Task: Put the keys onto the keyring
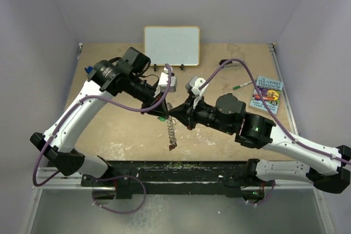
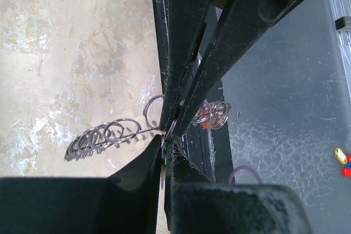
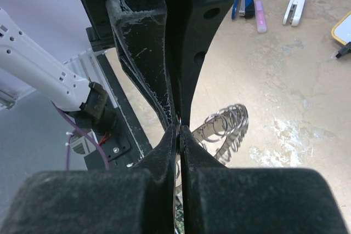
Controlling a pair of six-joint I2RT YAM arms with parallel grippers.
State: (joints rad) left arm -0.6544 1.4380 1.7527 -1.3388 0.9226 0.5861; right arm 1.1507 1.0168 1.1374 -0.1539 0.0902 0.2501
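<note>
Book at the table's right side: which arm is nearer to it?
Right. The right arm bends right beside the book; the left arm is across the table, on its far left side.

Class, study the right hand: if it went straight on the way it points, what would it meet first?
The left hand: its closed fingers stand tip to tip with the right hand, directly ahead. Whether they already touch is unclear.

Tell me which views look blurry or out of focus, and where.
Top external: sharp, evenly lit. Left wrist: the left fingers near the lens are dark and blurred, the table behind sharper. Right wrist: right fingers blurred too, background clear.
</note>
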